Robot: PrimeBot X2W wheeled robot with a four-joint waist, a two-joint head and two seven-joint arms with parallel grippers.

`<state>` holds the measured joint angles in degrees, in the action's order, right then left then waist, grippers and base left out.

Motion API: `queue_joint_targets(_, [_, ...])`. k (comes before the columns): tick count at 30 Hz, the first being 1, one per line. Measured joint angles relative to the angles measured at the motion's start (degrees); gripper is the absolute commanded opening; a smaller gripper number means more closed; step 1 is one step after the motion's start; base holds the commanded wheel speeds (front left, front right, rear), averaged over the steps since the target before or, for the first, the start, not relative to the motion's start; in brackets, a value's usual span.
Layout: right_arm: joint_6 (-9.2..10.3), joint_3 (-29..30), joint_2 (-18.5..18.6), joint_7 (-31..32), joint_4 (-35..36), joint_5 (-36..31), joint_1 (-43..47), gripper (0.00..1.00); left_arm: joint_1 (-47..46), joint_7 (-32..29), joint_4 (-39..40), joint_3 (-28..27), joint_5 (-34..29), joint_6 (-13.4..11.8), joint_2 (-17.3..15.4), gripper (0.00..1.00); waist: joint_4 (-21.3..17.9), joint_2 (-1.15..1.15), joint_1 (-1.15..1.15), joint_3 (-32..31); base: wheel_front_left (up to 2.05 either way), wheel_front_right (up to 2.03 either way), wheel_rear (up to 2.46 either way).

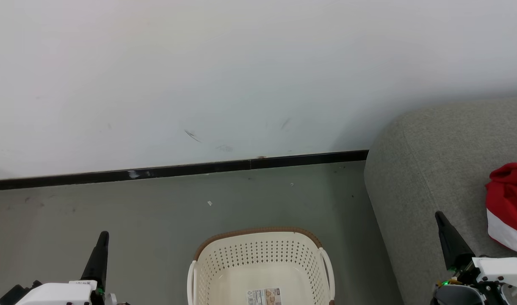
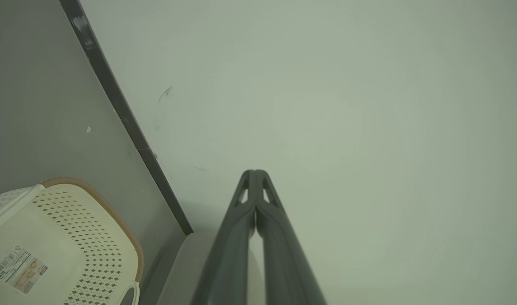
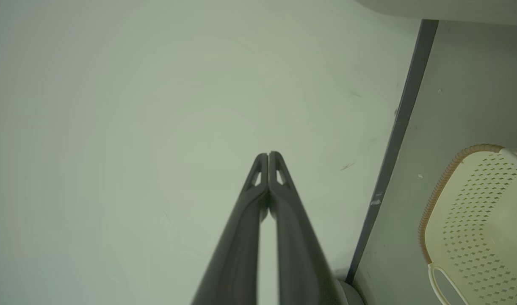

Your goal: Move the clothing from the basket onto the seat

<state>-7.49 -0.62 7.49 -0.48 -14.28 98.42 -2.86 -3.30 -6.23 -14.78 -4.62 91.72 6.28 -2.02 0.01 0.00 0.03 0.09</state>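
Note:
The cream-white perforated basket [image 1: 261,271] with a brown rim stands on the floor at the bottom centre of the head view; only a barcode sticker shows on its bottom. Red clothing [image 1: 510,203] with a white band lies on the grey seat [image 1: 432,169] at the right edge. My left gripper [image 1: 102,237] is shut and points up, left of the basket. My right gripper [image 1: 439,217] is shut, in front of the seat. In the wrist views both grippers, left [image 2: 255,173] and right [image 3: 268,155], point at the wall, tips together, holding nothing, with the basket [image 2: 63,245] [image 3: 478,220] off to the side.
A white wall [image 1: 241,76] with a black skirting strip [image 1: 178,169] runs behind the basket. Grey-green floor [image 1: 135,212] lies open around the basket, between it and the wall.

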Motion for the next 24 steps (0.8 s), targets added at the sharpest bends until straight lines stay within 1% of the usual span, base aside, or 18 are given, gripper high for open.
queue_joint_targets(24, [0.0, 0.11, -0.02, 0.07, -0.6, -0.01, -0.03, 0.0, -0.02, 0.0, -0.41, -0.01, 0.0, 0.26, 0.01, 0.0, -0.01, 0.0, -0.01, 0.0, 0.0, 0.0, 0.0])
